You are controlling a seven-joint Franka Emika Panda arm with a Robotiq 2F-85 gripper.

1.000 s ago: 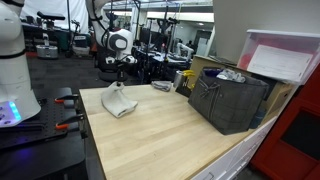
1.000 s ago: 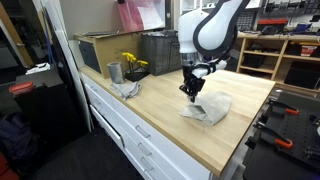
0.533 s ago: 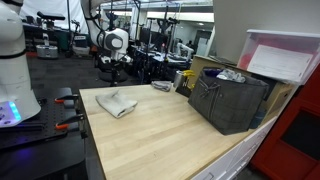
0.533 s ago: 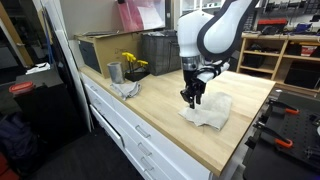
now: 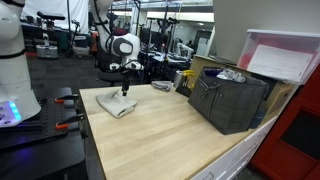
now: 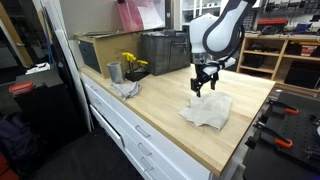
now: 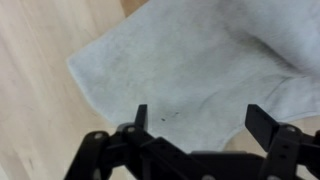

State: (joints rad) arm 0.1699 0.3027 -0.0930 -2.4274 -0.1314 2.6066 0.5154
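Note:
A light grey cloth (image 5: 117, 103) lies flat and rumpled on the wooden tabletop (image 5: 160, 135); it also shows as a pale heap (image 6: 208, 110) in both exterior views. My gripper (image 5: 126, 88) hangs just above the cloth (image 7: 190, 65), open and empty, with the fingers (image 7: 262, 122) spread wide over the fabric. In the wrist view the cloth fills most of the picture, with bare wood at the left. The gripper (image 6: 203, 88) sits a short way above the cloth, apart from it.
A dark mesh crate (image 5: 228, 100) with items stands on the table's far side, beside a box (image 5: 283, 55). A metal cup (image 6: 114, 72), yellow flowers (image 6: 132, 63) and another small cloth (image 6: 127, 90) sit near the table's other end. Drawers (image 6: 140, 140) line the front.
The gripper has gone from shut to open, letting go of the cloth, which dropped flat onto the table. The gripper has shifted sideways above it.

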